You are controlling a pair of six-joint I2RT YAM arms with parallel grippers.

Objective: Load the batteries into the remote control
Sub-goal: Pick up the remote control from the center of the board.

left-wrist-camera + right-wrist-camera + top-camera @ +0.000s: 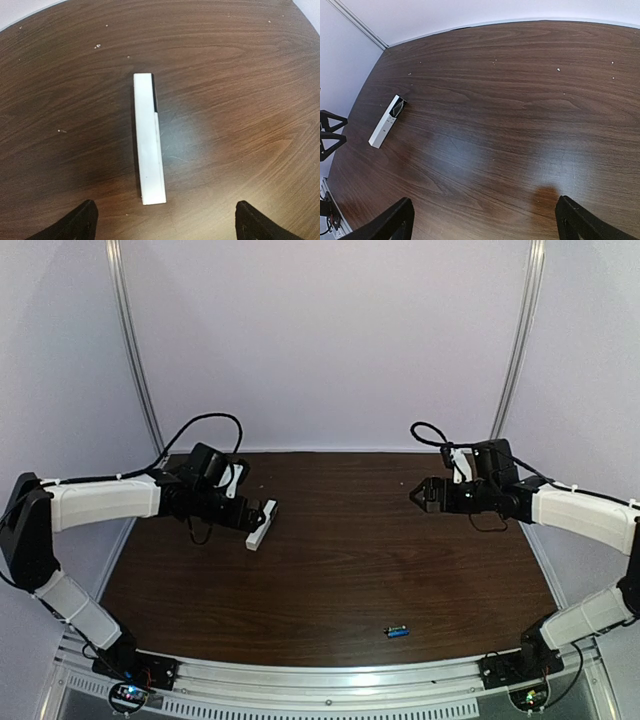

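Slim white plastic remote control (149, 140) lies flat on the grained dark-wood table (350, 570), near its left edge. Small blue cylindrical battery (397, 632) lies by the front edge. Left gripper (164, 215) and right gripper (485, 205) are spread wide, holding nothing.

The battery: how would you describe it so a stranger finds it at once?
Look at the dark wooden table, along its near edge, slightly right of centre. The battery lies there alone: tiny, blue, far smaller than the white remote control.

Both arms (105, 498) show white shells, black joints and looping cables (215, 416); left claw (162, 217) and right claw (482, 217) seem matte black.
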